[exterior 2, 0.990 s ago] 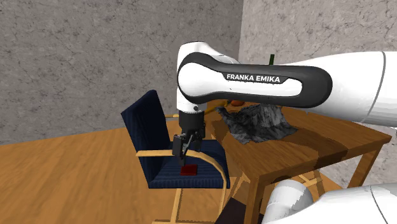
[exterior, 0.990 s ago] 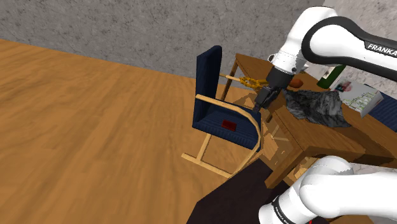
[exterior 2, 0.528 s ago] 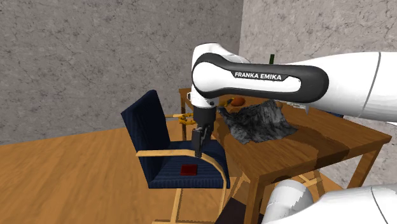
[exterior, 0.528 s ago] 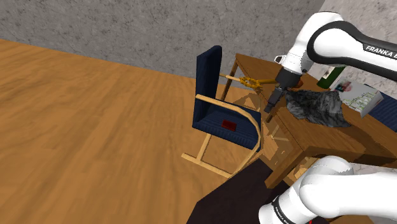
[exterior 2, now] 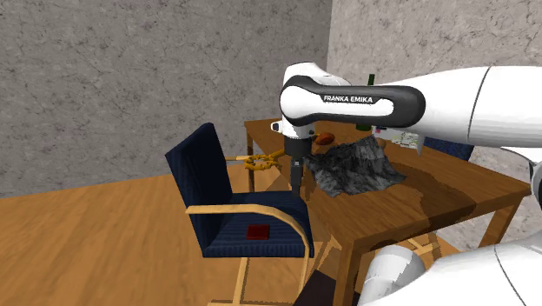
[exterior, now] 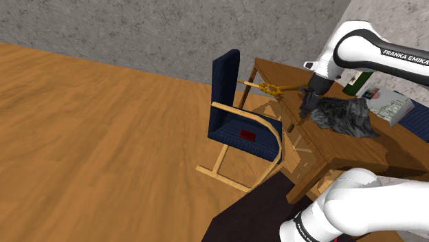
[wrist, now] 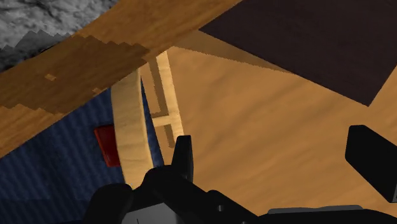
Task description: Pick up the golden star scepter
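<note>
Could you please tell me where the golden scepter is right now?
The scepter lies across the table's left edge in the shoulder view, beside the blue chair's back, left of the gripper.

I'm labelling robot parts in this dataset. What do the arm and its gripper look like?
The arm has rounded, glossy white shells joined by dark bands; one dark band carries white FRANKA EMIKA lettering. The gripper is all black, with two flat, blocky fingers.

Wooden table (exterior 2: pixel 452 187), blue cloth chair (exterior 2: pixel 201 174) with wooden arms, rough grey wall (exterior 2: pixel 104 78)
</note>
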Controlling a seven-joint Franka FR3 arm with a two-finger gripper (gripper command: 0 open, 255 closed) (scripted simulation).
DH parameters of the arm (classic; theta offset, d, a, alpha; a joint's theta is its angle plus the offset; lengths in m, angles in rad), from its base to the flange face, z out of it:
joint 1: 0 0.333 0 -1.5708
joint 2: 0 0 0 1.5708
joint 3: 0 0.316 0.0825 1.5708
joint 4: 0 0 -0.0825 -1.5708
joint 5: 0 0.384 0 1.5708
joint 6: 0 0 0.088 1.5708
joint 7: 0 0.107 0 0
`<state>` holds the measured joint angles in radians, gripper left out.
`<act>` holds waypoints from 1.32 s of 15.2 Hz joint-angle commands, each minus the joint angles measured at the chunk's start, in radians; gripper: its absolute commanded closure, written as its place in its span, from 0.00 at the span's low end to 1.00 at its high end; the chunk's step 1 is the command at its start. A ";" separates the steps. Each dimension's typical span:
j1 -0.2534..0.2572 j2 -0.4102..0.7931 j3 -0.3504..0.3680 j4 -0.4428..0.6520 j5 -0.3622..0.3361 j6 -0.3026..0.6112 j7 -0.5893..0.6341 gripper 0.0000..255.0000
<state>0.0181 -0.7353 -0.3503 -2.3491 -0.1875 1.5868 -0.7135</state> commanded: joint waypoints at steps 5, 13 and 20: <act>0.044 0.138 -0.161 0.130 -0.081 0.034 -0.290 0.00; 0.144 0.410 -0.392 0.370 -0.061 0.101 -0.695 0.00; 0.167 0.795 -0.585 0.658 0.180 0.126 -1.134 0.00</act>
<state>0.1933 -0.0055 -0.9116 -1.7420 -0.0544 1.7159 -1.7677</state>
